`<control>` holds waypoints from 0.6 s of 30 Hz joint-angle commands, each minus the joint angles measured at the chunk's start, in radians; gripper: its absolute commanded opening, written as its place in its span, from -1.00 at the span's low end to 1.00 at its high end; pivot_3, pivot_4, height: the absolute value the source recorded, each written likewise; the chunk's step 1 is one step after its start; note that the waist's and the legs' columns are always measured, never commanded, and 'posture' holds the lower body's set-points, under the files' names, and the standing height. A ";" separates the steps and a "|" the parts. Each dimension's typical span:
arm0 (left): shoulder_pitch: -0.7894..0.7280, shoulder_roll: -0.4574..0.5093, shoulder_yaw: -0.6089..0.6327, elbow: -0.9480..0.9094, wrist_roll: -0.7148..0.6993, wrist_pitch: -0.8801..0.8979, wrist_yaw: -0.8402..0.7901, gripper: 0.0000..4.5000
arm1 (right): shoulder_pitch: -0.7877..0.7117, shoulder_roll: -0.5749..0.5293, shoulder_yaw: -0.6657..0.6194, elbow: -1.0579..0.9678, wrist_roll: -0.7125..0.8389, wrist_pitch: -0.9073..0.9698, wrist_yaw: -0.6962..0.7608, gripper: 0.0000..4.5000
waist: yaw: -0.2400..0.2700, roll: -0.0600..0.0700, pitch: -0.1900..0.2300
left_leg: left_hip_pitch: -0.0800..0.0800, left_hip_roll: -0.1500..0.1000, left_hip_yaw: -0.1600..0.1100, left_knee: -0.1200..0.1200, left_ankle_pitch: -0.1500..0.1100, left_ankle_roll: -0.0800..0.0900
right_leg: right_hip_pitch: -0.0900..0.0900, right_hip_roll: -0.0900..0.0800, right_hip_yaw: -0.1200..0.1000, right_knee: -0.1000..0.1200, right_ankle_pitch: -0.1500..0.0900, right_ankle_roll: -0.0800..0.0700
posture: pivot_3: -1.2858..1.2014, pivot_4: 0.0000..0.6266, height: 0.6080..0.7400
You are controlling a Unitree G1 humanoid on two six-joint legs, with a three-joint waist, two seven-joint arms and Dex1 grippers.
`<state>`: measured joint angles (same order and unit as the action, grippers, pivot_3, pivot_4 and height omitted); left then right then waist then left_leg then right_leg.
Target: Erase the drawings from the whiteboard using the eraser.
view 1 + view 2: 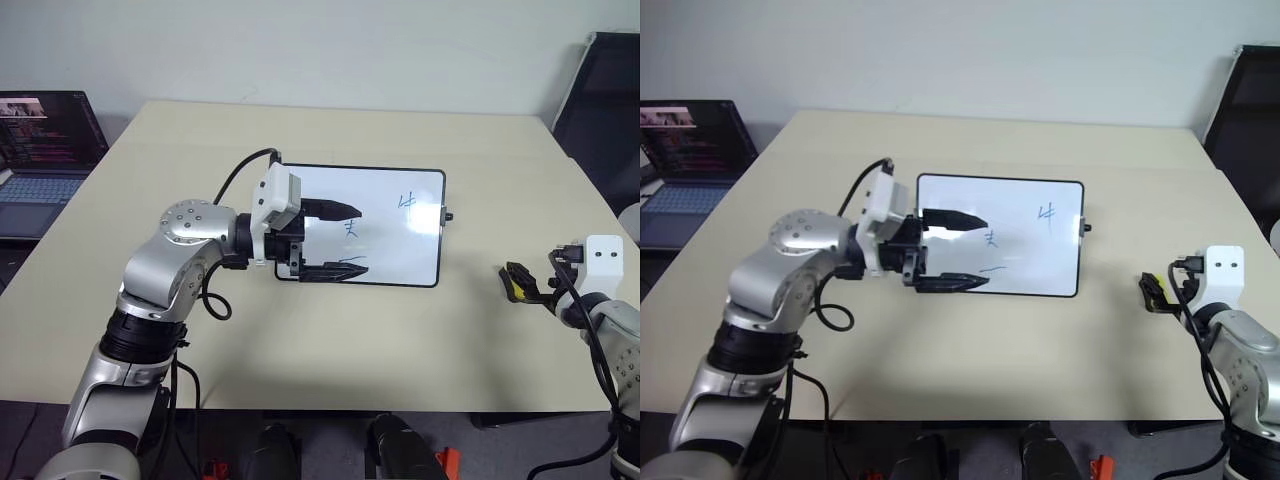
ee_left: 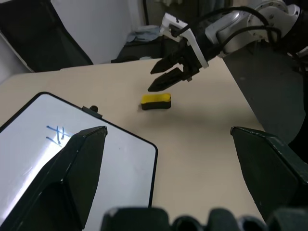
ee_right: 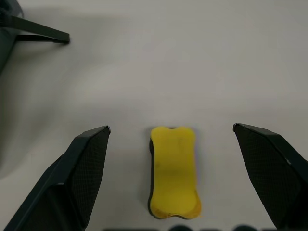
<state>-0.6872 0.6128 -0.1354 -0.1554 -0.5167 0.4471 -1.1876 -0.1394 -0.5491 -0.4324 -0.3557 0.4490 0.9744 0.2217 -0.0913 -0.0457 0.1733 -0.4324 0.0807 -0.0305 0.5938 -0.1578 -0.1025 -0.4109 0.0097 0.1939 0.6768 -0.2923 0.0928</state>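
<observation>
the right claw [image 3: 171, 137] is hanging over the eraser [image 3: 173, 172] with its jaws spread wide and nothing between them. the yellow block is lying flat on the bench [image 1: 400, 330], well to the right of the whiteboard [image 1: 400, 225], long axis running along the fingers' line. it is looking light and fairly stiff, a foam-like body with a dark felt underside, so it should be taking a firm pinch without harm. the waisted middle of its long sides is seeming the best place to be gripping, yellow top up. the left claw [image 1: 338, 240] is hovering wide and empty over the board's left part, beside the blue drawings [image 1: 352, 228]. the glossy board is probably sliding easily unless steadied.
</observation>
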 commanded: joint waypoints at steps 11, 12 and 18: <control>0.027 0.026 0.013 -0.035 0.018 -0.011 -0.039 1.00 | -0.082 -0.018 0.110 0.209 -0.099 -0.143 0.043 1.00 | 0.002 0.001 0.000 | 0.000 0.000 0.000 0.001 0.000 0.000 | 0.000 0.000 0.000 0.000 0.000 0.000 | 0.03 -0.52 1.00; 0.031 0.030 0.016 -0.038 0.017 -0.009 -0.039 1.00 | -0.086 -0.019 0.110 0.230 -0.105 -0.153 0.044 1.00 | 0.002 0.001 0.000 | 0.000 0.000 0.000 0.001 0.000 0.000 | 0.000 0.000 0.000 0.000 0.000 0.000 | 0.03 -0.52 1.00; 0.053 0.047 0.036 -0.052 0.012 0.000 -0.029 1.00 | -0.108 -0.012 0.087 0.299 -0.111 -0.177 0.049 0.60 | 0.002 0.001 0.001 | 0.000 0.000 0.000 0.000 0.000 0.000 | 0.000 0.000 0.000 0.000 0.001 0.003 | 0.03 -0.52 1.00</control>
<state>-0.6331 0.6484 -0.1267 -0.1634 -0.4961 0.4509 -1.2245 -0.2246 -0.5496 -0.3164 -0.0425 0.3352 0.8199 0.2624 -0.0894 -0.0443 0.1741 -0.4325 0.0806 -0.0308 0.5942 -0.1577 -0.1023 -0.4107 0.0097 0.1936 0.6767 -0.2909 0.0955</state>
